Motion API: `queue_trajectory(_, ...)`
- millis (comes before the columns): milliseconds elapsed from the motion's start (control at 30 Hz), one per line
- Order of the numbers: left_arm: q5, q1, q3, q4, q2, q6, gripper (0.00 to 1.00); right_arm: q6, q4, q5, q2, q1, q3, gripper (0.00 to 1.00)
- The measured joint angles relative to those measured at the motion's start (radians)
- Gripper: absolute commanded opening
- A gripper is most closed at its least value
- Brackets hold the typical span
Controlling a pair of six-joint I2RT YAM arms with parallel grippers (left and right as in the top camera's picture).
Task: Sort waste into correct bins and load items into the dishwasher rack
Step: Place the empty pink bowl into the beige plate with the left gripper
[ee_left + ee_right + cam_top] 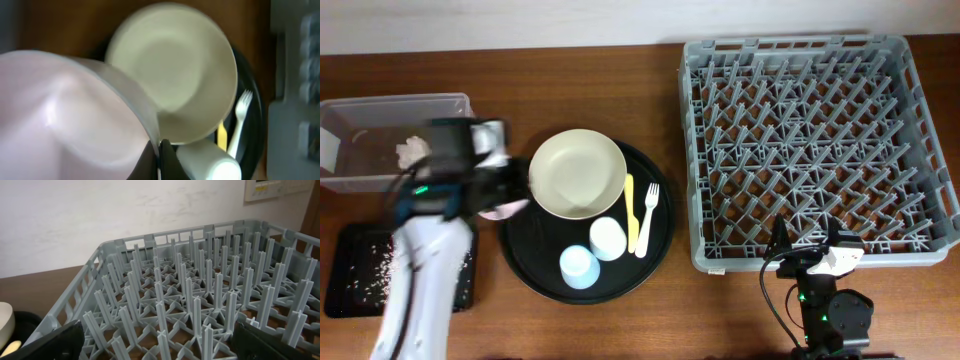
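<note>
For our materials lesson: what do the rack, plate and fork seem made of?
Rack: probably moulded plastic, matt grey, with thin lattice walls and pegs. Plate: cream, smooth, faint sheen; plastic or ceramic, cannot tell. Fork: likely plastic, white, thin, one piece.

No text, label, brand or number can be read on anything lying on the tabletop. One marked surface is seen in the right wrist view: a pale wall panel (274,188) mounted beyond the far edge of the table, cut off by the top of the frame. Small dark marks are printed on it, but they are too small and blurred to be read.
</note>
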State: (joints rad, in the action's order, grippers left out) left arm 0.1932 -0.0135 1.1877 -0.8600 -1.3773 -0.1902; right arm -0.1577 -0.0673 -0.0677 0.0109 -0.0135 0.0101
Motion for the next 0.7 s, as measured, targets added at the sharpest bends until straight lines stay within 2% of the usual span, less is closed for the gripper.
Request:
queue_trajectory(133, -0.077, -0.14, 0.0, -0.008, -0.157, -0.013, 0.01, 0.0, 0.0, 0.0, 0.0, 0.0, 0.0, 0.98)
queue_trajectory(267, -0.145, -0.199, 0.001, -0.029, -0.266, -0.029, 0.01, 0.0, 0.0, 0.0, 0.0, 0.0, 0.0, 0.98)
queue_trajectory(433, -0.193, -0.203, 0.002, -0.102, -0.283, -0.046, 0.01, 0.0, 0.0, 0.0, 0.0, 0.0, 0.0, 0.98)
queue_trajectory(633, -0.197, -0.207, 0.004, -0.117, -0.277, -0.05, 0.01, 0.0, 0.0, 0.0, 0.0, 0.0, 0.0, 0.98)
queue_trajectory(700, -0.198, -0.227, 0.047, -0.145, -0.257, -0.054, 0.01, 0.0, 0.0, 0.0, 0.0, 0.0, 0.0, 0.98)
